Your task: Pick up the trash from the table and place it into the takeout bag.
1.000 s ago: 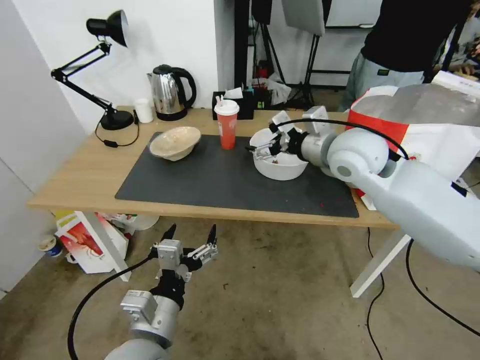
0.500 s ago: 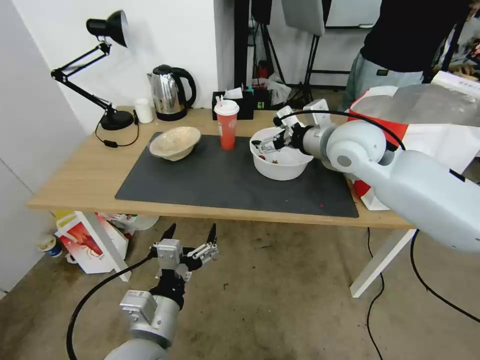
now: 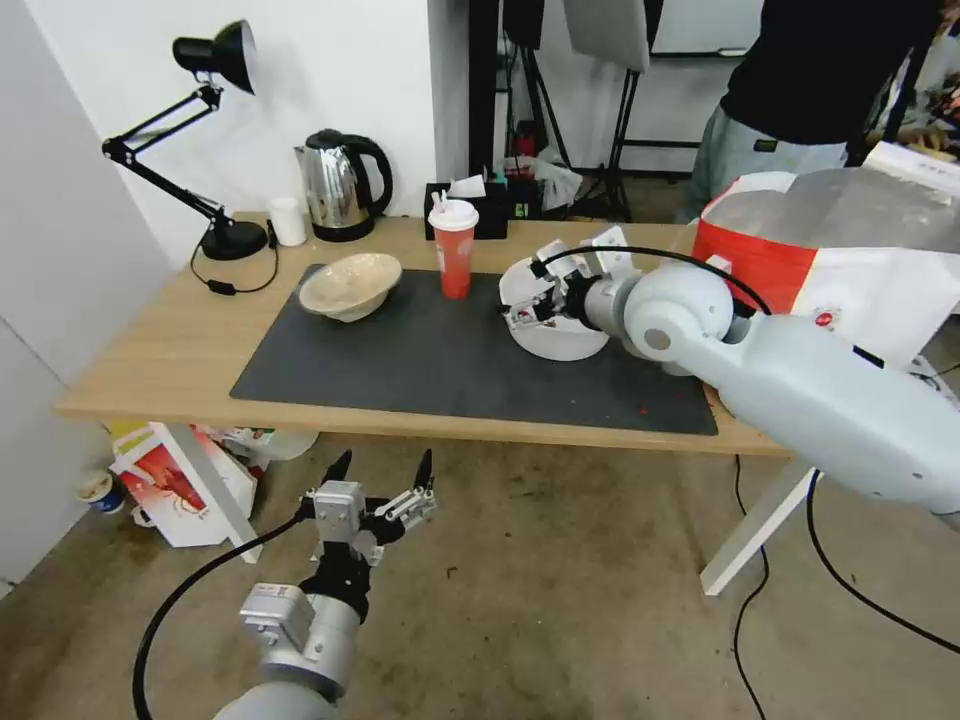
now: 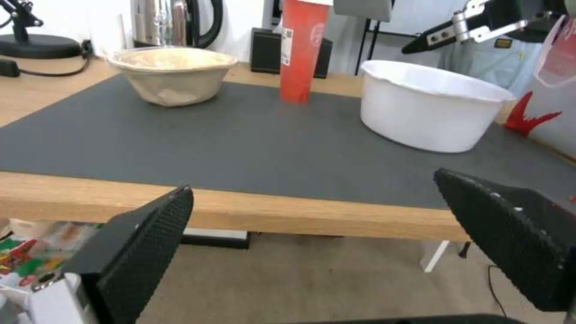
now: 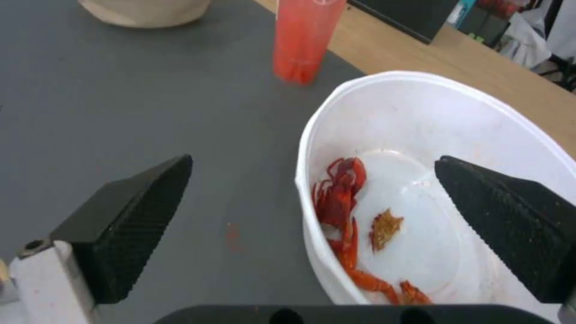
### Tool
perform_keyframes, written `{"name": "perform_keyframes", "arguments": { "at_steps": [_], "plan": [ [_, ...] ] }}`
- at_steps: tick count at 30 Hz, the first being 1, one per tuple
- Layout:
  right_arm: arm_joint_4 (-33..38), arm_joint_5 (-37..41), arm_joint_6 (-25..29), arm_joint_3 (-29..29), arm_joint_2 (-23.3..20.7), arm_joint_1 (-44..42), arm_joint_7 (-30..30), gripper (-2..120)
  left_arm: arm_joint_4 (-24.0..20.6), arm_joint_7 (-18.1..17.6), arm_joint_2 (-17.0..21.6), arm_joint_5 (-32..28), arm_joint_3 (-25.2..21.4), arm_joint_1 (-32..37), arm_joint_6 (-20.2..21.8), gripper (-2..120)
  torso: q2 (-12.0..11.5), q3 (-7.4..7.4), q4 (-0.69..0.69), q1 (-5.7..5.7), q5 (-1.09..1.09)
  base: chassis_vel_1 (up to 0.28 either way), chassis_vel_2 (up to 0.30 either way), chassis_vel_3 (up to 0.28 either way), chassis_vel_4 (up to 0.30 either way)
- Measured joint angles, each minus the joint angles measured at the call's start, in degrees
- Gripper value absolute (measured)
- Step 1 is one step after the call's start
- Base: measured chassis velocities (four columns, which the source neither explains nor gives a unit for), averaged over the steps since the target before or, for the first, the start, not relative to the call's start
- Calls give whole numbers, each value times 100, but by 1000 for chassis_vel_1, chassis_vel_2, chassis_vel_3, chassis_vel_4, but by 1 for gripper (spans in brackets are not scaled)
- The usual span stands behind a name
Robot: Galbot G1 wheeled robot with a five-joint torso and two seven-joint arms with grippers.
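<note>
A wide white bowl with red food scraps stands on the dark mat of the table. My right gripper is open at the bowl's left rim, one finger over the mat and the other over the bowl's inside. A red lidded cup and a beige bowl stand farther left on the mat. The takeout bag stands open at the table's right end. My left gripper is held open in front of the table's front edge.
Along the table's back edge are a black desk lamp, a steel kettle, a small white cup and a black tissue box. A person stands behind the bag. A red-and-white box lies on the floor.
My right arm has swung a little to the left, and its gripper has dropped slightly at the white bowl's left rim. The left arm has not moved.
</note>
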Motion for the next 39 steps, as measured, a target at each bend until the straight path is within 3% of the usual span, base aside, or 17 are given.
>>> {"name": "perform_keyframes", "arguments": {
  "at_steps": [39],
  "plan": [
    [-886, -6, 5, -181, 399, -17, 80, 100, -1, -58, -33, 73, 93, 29, -6, 100, -1, 0, 0, 0, 0, 0, 0, 0, 0]
  ]
}}
